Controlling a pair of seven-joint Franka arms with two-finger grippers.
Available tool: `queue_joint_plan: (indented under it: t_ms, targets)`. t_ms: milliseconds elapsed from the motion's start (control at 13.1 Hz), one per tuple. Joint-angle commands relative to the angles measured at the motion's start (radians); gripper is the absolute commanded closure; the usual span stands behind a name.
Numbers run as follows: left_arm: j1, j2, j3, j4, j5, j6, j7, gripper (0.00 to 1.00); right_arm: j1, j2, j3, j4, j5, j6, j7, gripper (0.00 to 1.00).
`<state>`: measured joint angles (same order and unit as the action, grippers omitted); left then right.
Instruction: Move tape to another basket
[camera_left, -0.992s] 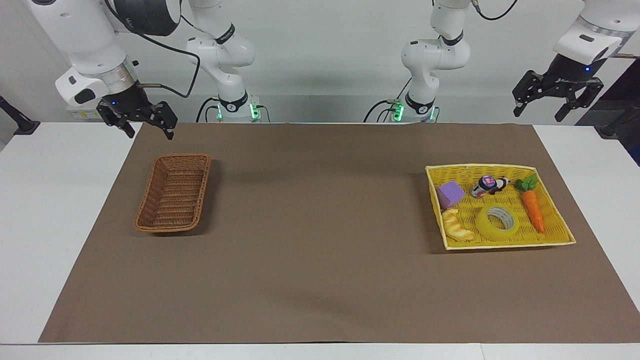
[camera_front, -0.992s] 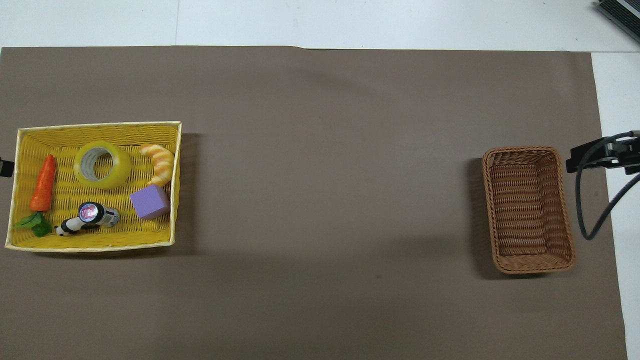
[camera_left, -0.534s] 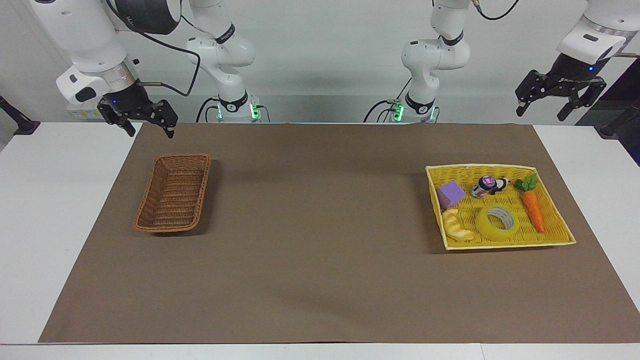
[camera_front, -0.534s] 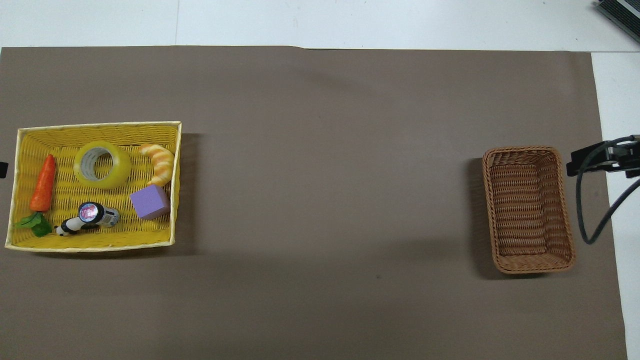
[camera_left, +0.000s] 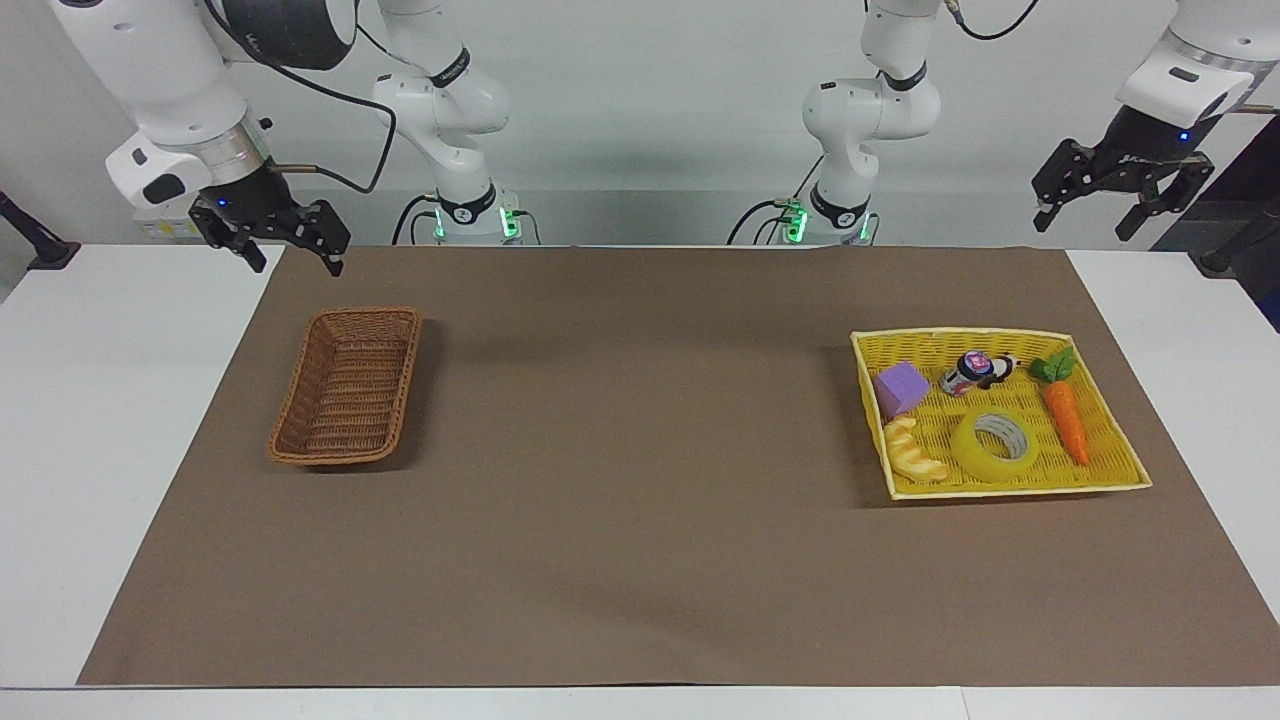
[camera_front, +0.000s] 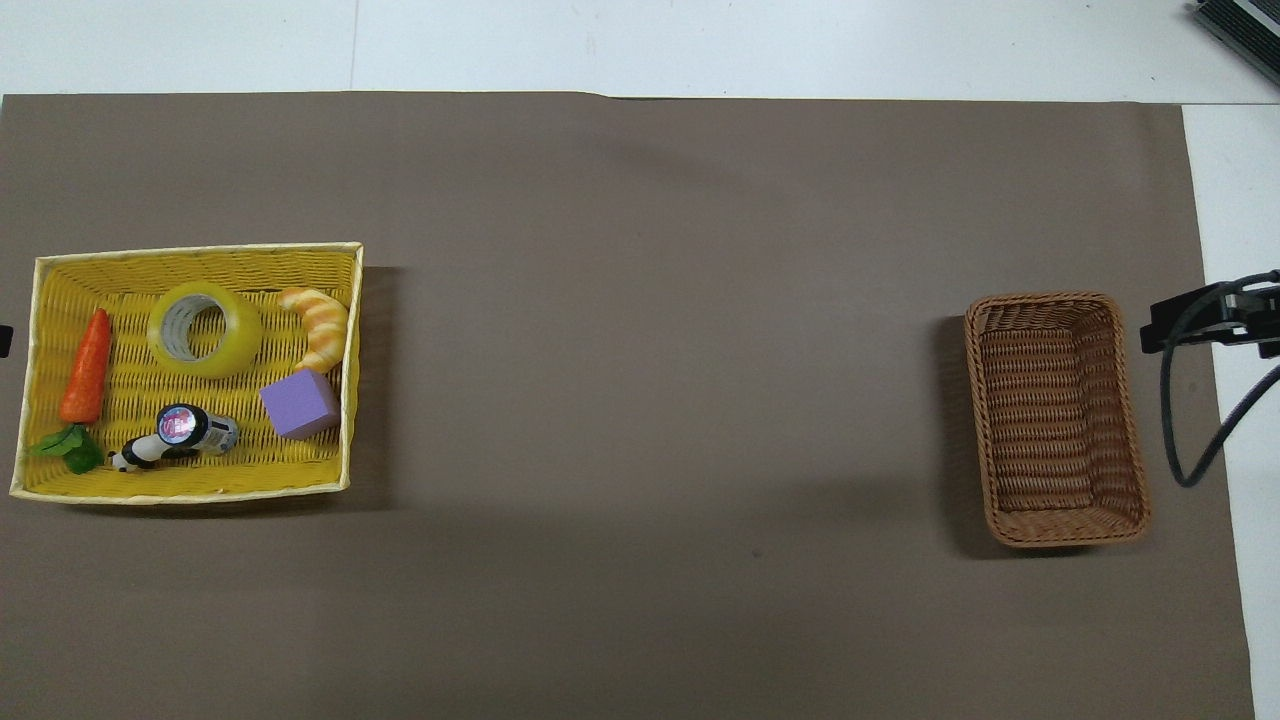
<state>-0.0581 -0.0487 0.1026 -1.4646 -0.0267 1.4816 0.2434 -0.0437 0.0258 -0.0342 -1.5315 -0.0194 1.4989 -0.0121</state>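
The tape (camera_left: 992, 446) (camera_front: 205, 329), a translucent yellow roll, lies flat in the yellow woven tray (camera_left: 1000, 488) (camera_front: 180, 492) at the left arm's end of the table. The brown wicker basket (camera_left: 405, 385) (camera_front: 1125, 420) stands with nothing in it at the right arm's end. My right gripper (camera_left: 300, 262) (camera_front: 1205, 322) hangs open in the air over the mat's edge beside that basket. High above the table's edge past the tray, my left gripper (camera_left: 1085, 228) is open too, holding nothing. Only a dark sliver of it shows in the overhead view.
Sharing the tray with the tape are a toy carrot (camera_left: 1065, 415), a purple block (camera_left: 902, 388), a bread-shaped toy (camera_left: 915, 455), a small can and a black-and-white toy animal. A brown mat (camera_left: 640, 520) covers the table between tray and basket.
Both grippers are still about where they were. The tape, tray and basket have not moved.
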Motion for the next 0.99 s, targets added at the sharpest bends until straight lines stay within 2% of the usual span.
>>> queue_joint_plan:
  t_ms: [0,610,915]
  targets:
    - [0.009,-0.017,-0.006,-0.014,0.01,0.006,0.004,0.0,-0.013,-0.027,0.005,-0.035,0.018,0.02,-0.029,0.0]
    - [0.011,-0.016,0.0,-0.023,0.008,0.038,0.019,0.0,-0.013,-0.026,0.005,-0.033,0.018,0.017,-0.025,0.0]
    - [0.073,-0.016,0.0,-0.107,0.008,0.129,0.138,0.0,-0.005,-0.024,0.008,-0.026,0.019,0.015,-0.016,0.0]
